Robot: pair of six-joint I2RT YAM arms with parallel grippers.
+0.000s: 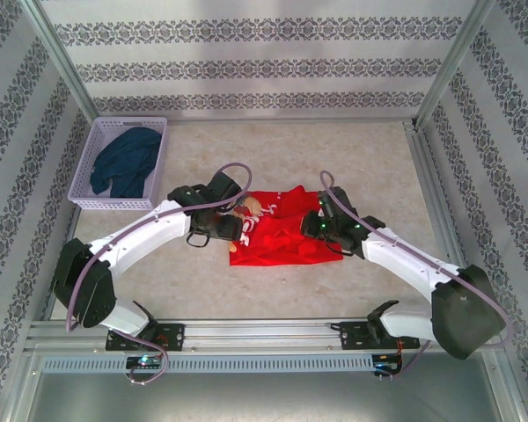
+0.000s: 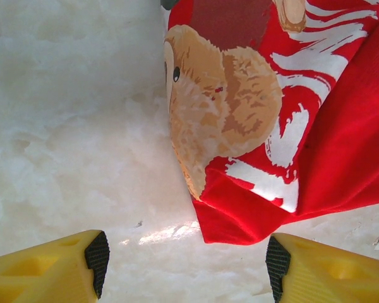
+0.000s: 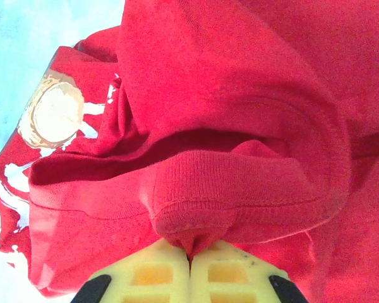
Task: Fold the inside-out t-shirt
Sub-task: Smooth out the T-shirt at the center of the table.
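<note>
The red t-shirt lies bunched in the middle of the table, its multicoloured print facing up at its left end. My left gripper hovers over that left end; in the left wrist view it stands open above the table, a red corner lying between the yellow fingers without touching them. At the shirt's right edge my right gripper is shut on the shirt; in the right wrist view the ribbed collar is pinched between the closed fingertips.
A lavender basket at the back left holds a dark navy garment. Metal frame rails border the table on the right and along the near edge. Bare marbled tabletop lies behind the shirt.
</note>
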